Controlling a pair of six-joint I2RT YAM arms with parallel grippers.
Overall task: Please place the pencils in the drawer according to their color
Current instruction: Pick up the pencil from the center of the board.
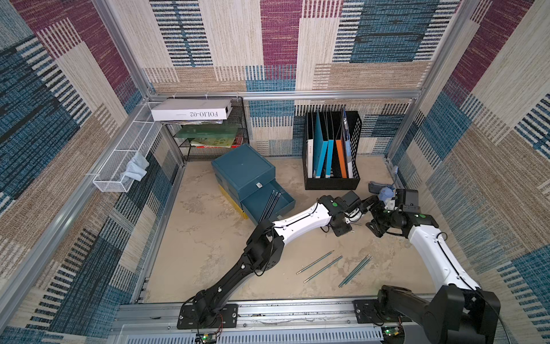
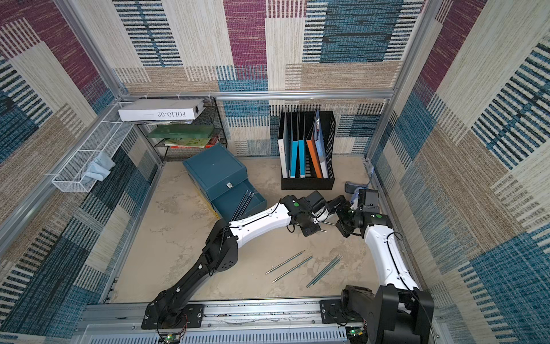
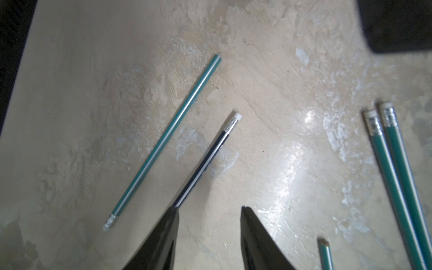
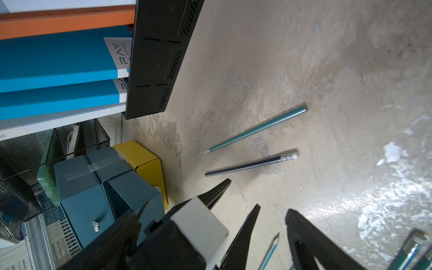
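Shows left claw [image 3: 208, 207] parted over the bench [image 3: 280, 81], black pencil [image 3: 208, 159] ending beside one jaw; right claw [image 4: 272, 211] spread wide nearby; teal pencils [image 1: 315, 262] lying loose.

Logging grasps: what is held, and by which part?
Nothing. The fingers of the left gripper stand apart; the black white-striped pencil lies on the beige table, not between them. The right gripper is open.

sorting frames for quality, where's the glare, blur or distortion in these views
Left wrist: bright glare on the table. Right wrist: similar glare, and the nearest teal pencils are out of focus. Both top views: even light, no strong glare.
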